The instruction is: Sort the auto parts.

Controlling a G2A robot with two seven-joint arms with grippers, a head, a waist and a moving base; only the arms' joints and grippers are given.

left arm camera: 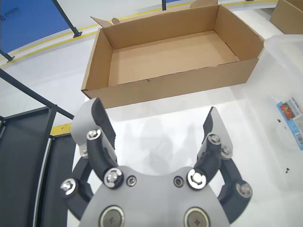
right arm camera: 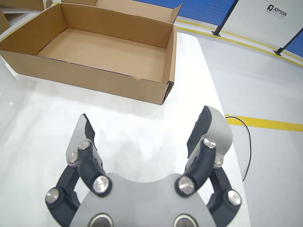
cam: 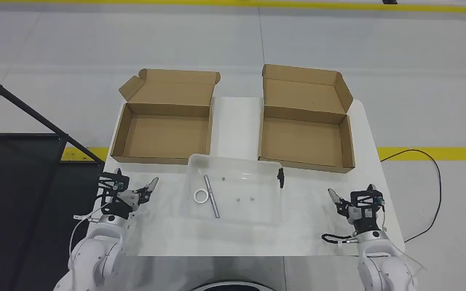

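Ok, we're sitting at the start: nothing is sorted, and the left cardboard box (cam: 164, 138) and right cardboard box (cam: 302, 140) are both showing bare floors. The left gripper (left arm camera: 153, 109) is hovering over the white table (cam: 237, 109) near its left front corner, fingers spread wide, pinching nothing. The right gripper (right arm camera: 144, 114) is hovering at the right front edge, likewise spread and empty.

All the parts are lying in the clear plastic bin (cam: 233, 156) between the arms. The metal rod (cam: 211, 196) and white ring (cam: 199, 195) are lying just beside each other toward the left; we can't tell if they're touching. The black clip-like piece (cam: 280, 175) is sitting by the right wall.

We're judging the rod as first pick for the left arm. We're advising coming straight down, closing across the rod near its middle so it isn't tipping, and staying clear of the ring and the bin wall. The bin looks light, so it may be sliding under side loads.
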